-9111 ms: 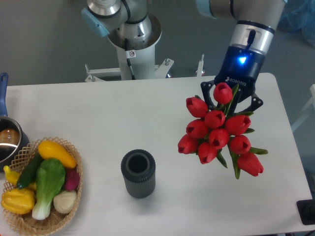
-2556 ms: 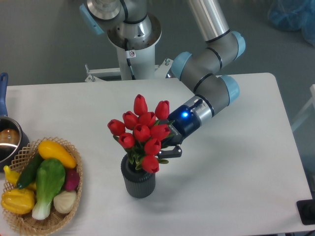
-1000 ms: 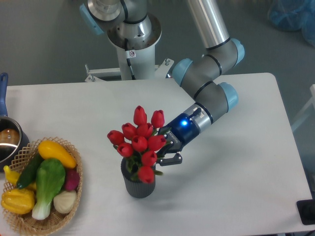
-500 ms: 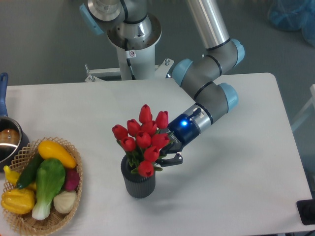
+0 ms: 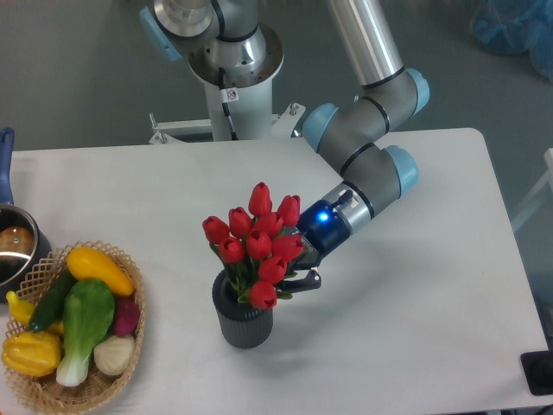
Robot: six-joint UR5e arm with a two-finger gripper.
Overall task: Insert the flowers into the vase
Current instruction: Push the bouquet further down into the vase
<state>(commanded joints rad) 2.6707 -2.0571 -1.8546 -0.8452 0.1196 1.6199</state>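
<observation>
The red tulip flowers [image 5: 257, 246] stand with their stems down in the mouth of the dark grey ribbed vase [image 5: 244, 323], near the table's front middle. The blooms lean slightly right, toward my gripper. My gripper [image 5: 292, 259] reaches in from the right at stem height, just above the vase rim. One dark finger [image 5: 304, 278] shows beside the leaves, while the other is hidden behind the blooms. The jaws look parted and loose around the stems.
A wicker basket [image 5: 47, 396] of green, yellow and purple vegetables sits at the front left. A metal pot [image 5: 12, 249] with a blue handle stands at the left edge. The arm's base [image 5: 233, 60] rises behind the table.
Over nine seconds the bunch came from the right side down into the vase. In the last second the blooms shifted up and right while the arm stayed still.
</observation>
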